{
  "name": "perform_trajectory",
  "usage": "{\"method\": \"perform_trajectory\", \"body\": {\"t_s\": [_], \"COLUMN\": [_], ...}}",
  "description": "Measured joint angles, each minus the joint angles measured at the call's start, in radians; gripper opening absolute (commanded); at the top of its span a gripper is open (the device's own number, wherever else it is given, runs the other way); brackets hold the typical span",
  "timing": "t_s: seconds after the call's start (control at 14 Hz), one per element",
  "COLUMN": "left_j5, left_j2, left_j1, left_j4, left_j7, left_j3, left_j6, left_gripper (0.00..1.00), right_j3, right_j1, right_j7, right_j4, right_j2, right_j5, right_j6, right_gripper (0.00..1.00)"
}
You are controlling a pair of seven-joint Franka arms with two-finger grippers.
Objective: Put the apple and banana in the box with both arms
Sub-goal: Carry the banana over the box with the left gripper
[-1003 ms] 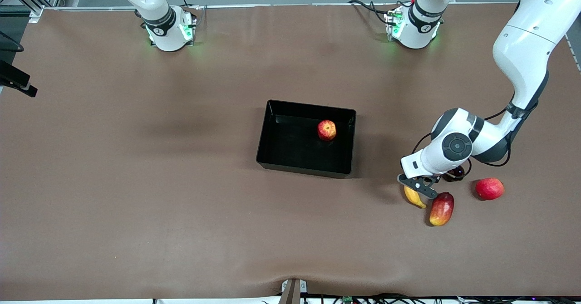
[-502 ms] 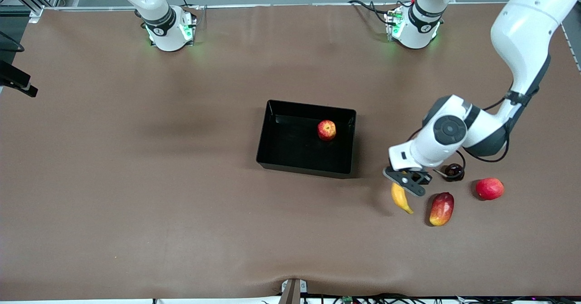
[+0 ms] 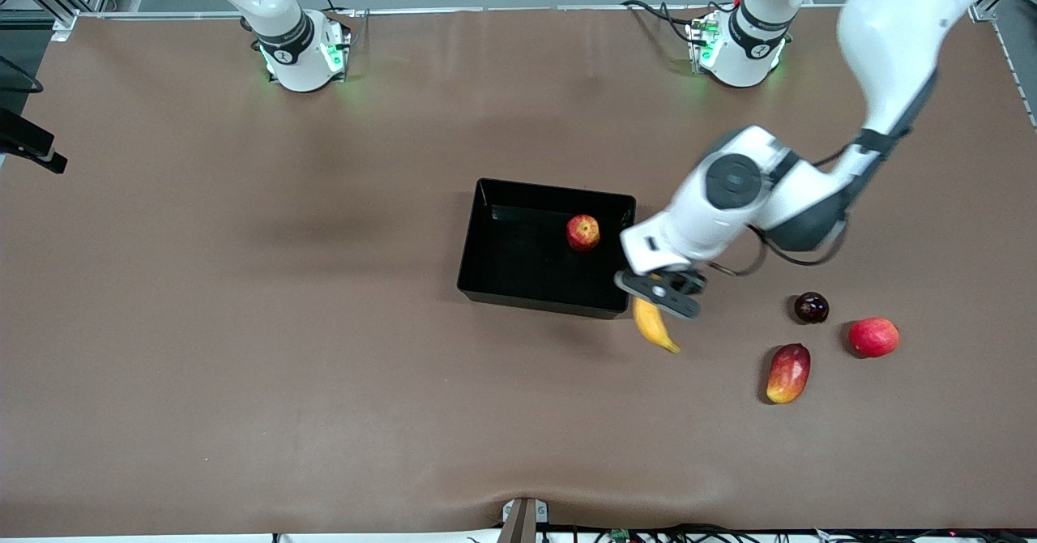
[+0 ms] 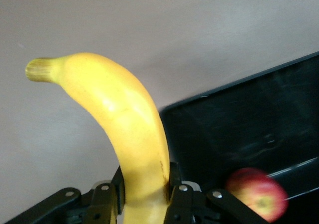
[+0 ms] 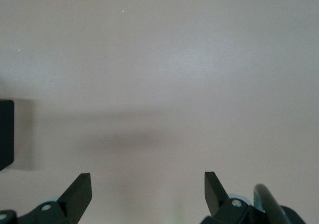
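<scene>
one brown table (image 3: 243,324) carries everything. two white arms stand at it. the left arm (image 3: 883,49) reaches down from its base toward the middle of the table; the right arm (image 3: 267,8) waits, only its base, lower links and gripper showing in the front view.

one box (image 3: 518,293), black with low glossy walls, sits near the table's centre. its corner also shows in the left wrist view (image 4: 279,74).

two grippers. the left gripper (image 3: 660,293) hangs in the air over the box's corner at the left arm's end, just above the table beside the box wall, and its fingers (image 4: 107,199) are clamped on the banana. the right gripper (image 5: 148,194) is over bare table with its fingers spread wide and nothing between them; a dark edge of the box shows at the side of its wrist view.

five fruits in all. one banana (image 3: 655,326), plain yellow and curved, hangs from the left gripper with its free end pointing out over the table; in the left wrist view (image 4: 119,129) it rises from between the fingers. one mango (image 3: 788,374), red and yellow, lies on the table toward the left arm's end. one pinkish-red round fruit (image 3: 873,337) lies near it. one apple (image 3: 582,233) rests inside the box, near the wall at the left arm's end. one small dark fruit (image 3: 811,307) sits between mango and round fruit, farther from the front camera than both.
</scene>
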Motion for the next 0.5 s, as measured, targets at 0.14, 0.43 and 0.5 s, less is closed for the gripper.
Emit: {"method": "perform_trajectory", "body": {"t_s": [0.14, 0.43, 0.5], "left_j5": [0.0, 0.0, 0.0], "left_j2": [0.0, 0.012, 0.018], "left_j1": [-0.084, -0.211, -0.25], "left_j4": [0.018, 0.043, 0.053], "left_j7": [-0.1, -0.25, -0.271], "left_j3": [0.001, 0.015, 0.036], "left_j6": [0.0, -0.001, -0.001], "left_gripper": [0.0, 0.0, 0.0], "right_j3": [0.0, 0.0, 0.0], "right_j1": [0.0, 0.0, 0.0], "right_j7": [0.0, 0.0, 0.0], "right_j4": [0.0, 0.0, 0.0], "right_j2": [0.0, 0.0, 0.0], "right_j5": [0.0, 0.0, 0.0], "right_j6": [0.0, 0.0, 0.0], "right_gripper": [1.0, 1.0, 1.0]}}
